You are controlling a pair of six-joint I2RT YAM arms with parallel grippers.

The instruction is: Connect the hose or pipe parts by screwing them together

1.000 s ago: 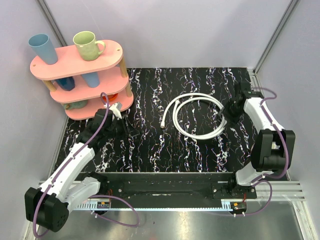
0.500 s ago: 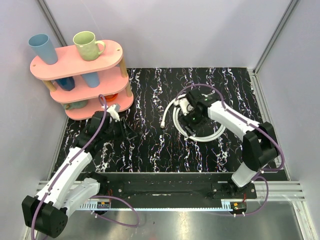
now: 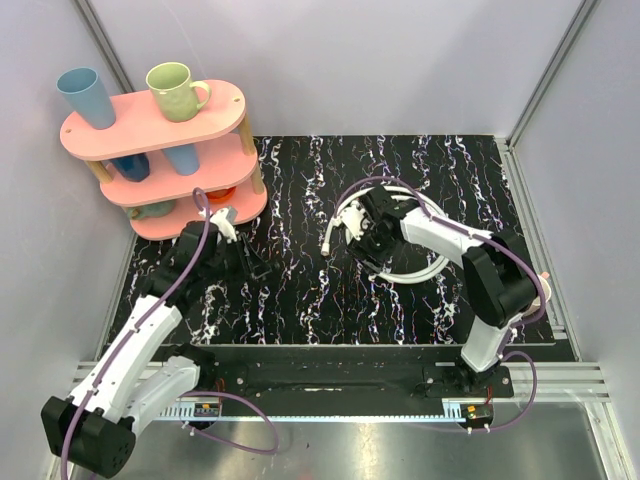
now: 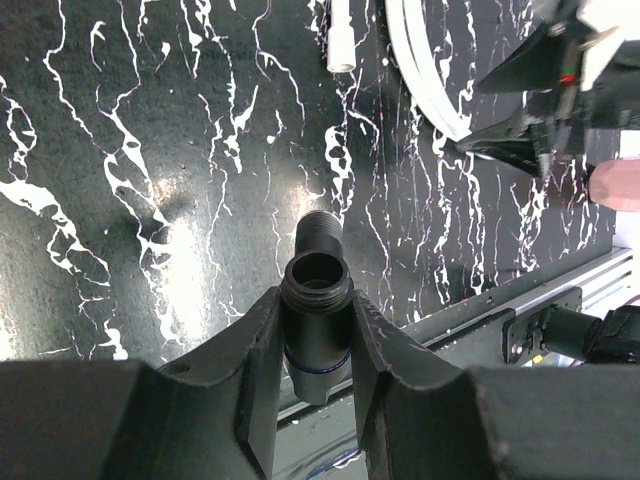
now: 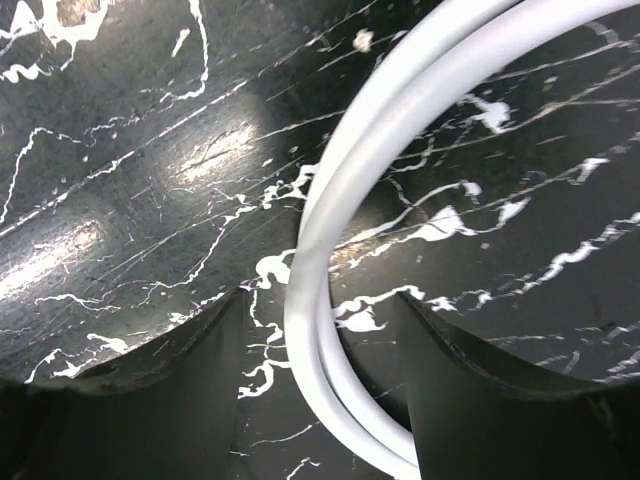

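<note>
A white hose [image 3: 432, 265] lies coiled on the black marbled table, its free end fitting [image 3: 329, 245] pointing toward me. My right gripper [image 3: 364, 242] hangs over the coil's left side. In the right wrist view it is open [image 5: 330, 400], its fingers [image 5: 190, 400] straddling two side-by-side loops of hose [image 5: 320, 290] without touching them. My left gripper [image 3: 248, 263] is left of the coil, shut [image 4: 315, 310] on a short dark threaded pipe part [image 4: 315, 335], open threaded end up. The hose's end fitting [image 4: 342, 45] and coil [image 4: 425, 85] lie beyond it.
A pink three-tier shelf [image 3: 215, 100] stands at the back left with a blue cup [image 3: 82, 95], a green mug [image 3: 175, 90] and more cups below. A metal rail [image 3: 330, 365] runs along the near table edge. Grey walls close the sides.
My right arm has swung from the table's right side leftward across the coil, and its jaws have widened a little. My left arm has crept slightly back and to the left, still holding the dark pipe part.
</note>
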